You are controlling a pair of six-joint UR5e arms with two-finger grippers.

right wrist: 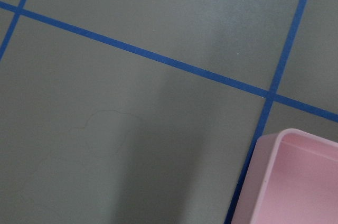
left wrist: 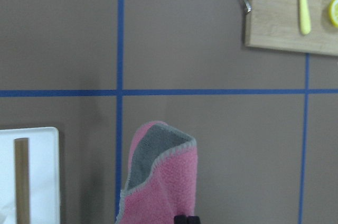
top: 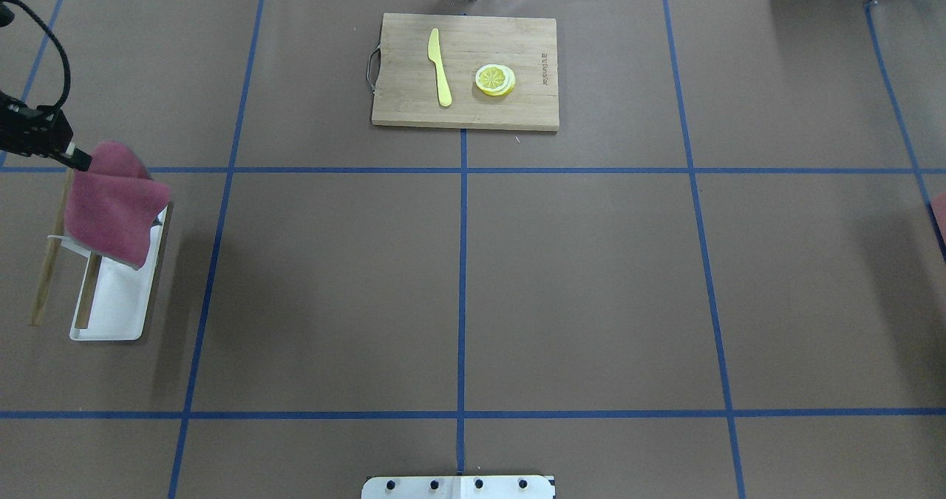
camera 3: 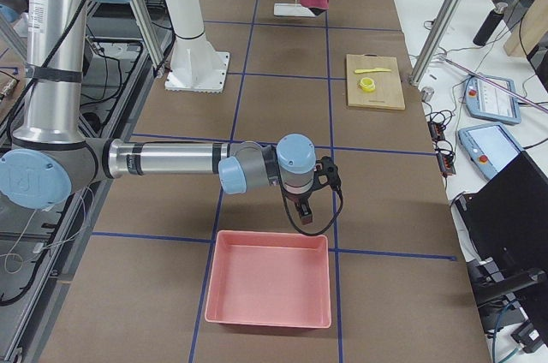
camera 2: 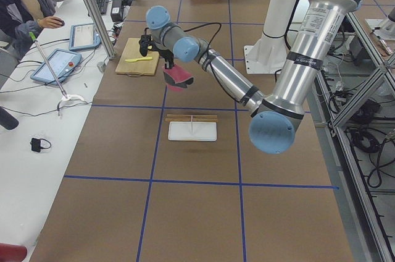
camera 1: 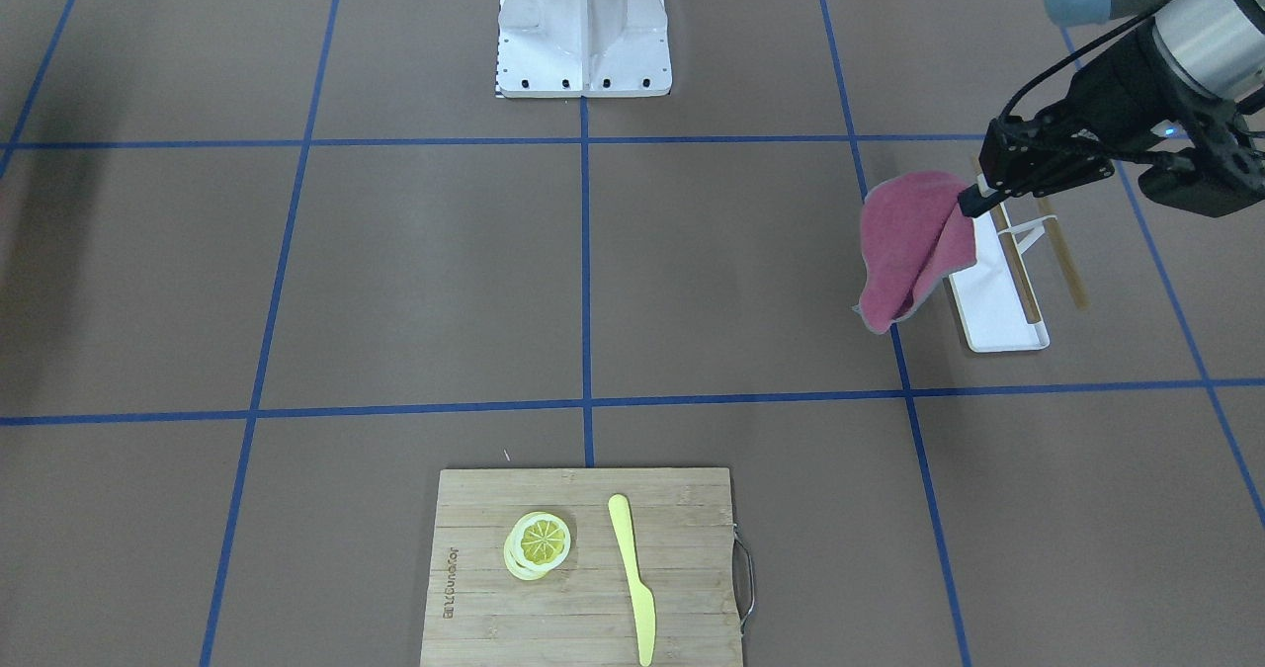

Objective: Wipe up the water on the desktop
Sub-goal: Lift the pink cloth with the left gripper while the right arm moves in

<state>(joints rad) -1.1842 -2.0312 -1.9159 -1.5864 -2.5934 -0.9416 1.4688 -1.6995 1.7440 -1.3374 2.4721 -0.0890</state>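
The desktop (top: pixel 576 284) is a matte brown surface crossed by blue tape lines. My left gripper (camera 1: pixel 973 201) is shut on a pink cloth (camera 1: pixel 904 252), which hangs folded in the air above the far end of a white tray (camera 1: pixel 998 316). In the overhead view the gripper (top: pixel 77 160) and cloth (top: pixel 111 207) are at the far left. The left wrist view shows the cloth (left wrist: pixel 163 187) with its grey underside. My right gripper (camera 3: pixel 304 213) shows only in the exterior right view, low over the desktop; it is open. No clear puddle shows; a faint curved outline (right wrist: pixel 100 123) marks the desktop.
The white tray (top: pixel 111 307) carries a wooden rack (top: pixel 44 277). A bamboo cutting board (top: pixel 465 70) with a yellow knife (top: pixel 440 66) and a lemon slice (top: pixel 495 80) lies at the far middle. A pink bin (camera 3: pixel 270 290) sits beside my right gripper. The robot base (camera 1: pixel 583 25) stands at the near middle.
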